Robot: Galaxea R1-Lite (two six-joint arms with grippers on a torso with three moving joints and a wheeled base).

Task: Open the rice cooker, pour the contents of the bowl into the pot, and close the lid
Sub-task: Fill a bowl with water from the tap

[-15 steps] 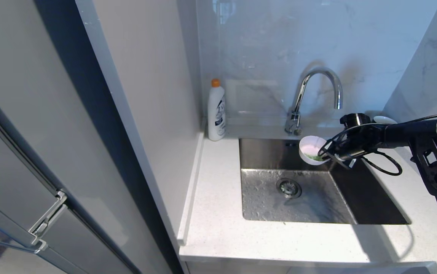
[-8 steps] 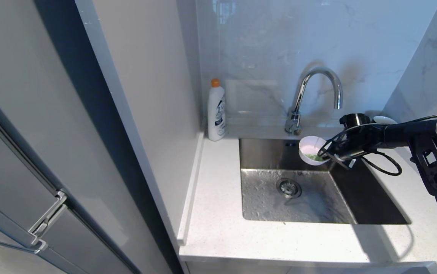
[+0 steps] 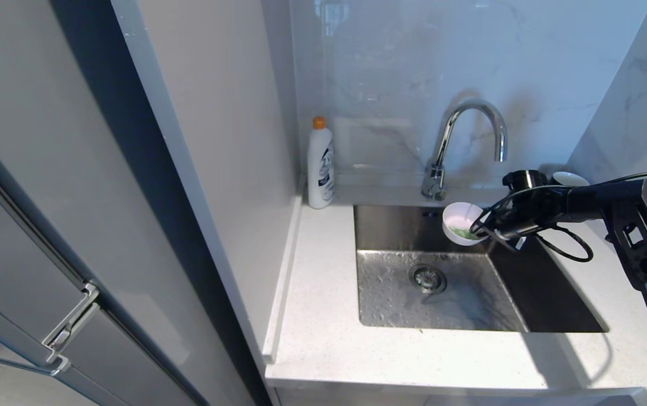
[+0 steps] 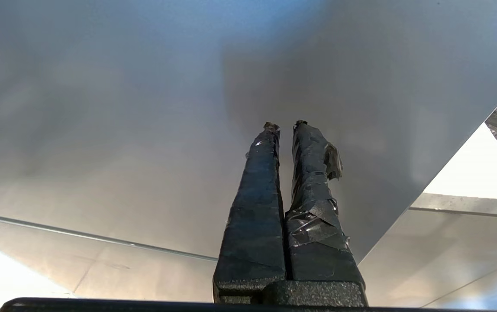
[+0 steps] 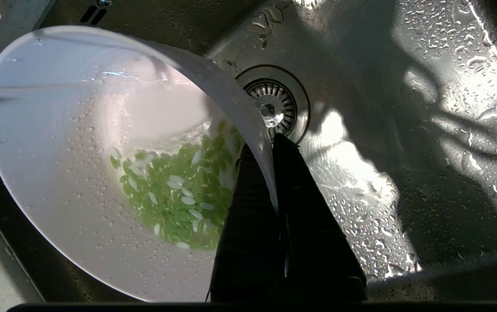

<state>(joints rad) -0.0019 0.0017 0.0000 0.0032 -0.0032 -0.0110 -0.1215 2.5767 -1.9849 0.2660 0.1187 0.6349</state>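
Right tool (image 5: 261, 149) clenched on the rim of the small round bowl (image 3: 461, 223), white inside, pale outside; one finger inside the wall, one outside. Bowl is tilted, held above the rectangular stainless-steel sink (image 3: 532, 293), at its back right part, below and just right of the chrome gooseneck faucet (image 3: 470, 141)

Contents (image 5: 179, 186): small green and whitish rice-like grains in a little cloudy liquid, pooled at the low side of the bowl by the tool's fingers. Droplets all over the bowl's inner wall. A thin stream of water crosses the bowl's upper edge in the right wrist view

Sink basin: wet, beaded with drops, one round drain strainer (image 3: 428, 277) near its middle, nothing else in it

Counts: one bowl, one sink, one faucet, one white plastic bottle with orange cap (image 3: 320, 163) standing on the white speckled surface (image 3: 323, 338) left of the sink, at the back corner. One small white dish (image 3: 570, 178) behind the right arm, mostly hidden by it, contents not visible

Left tool (image 4: 284, 125): clenched on nothing, tape-wrapped fingers together, pointing at a plain grey panel; not in head view

Hidden/cut off: right arm runs out of frame right of the sink. Bottle label unreadable. Bowl's outer underside not visible
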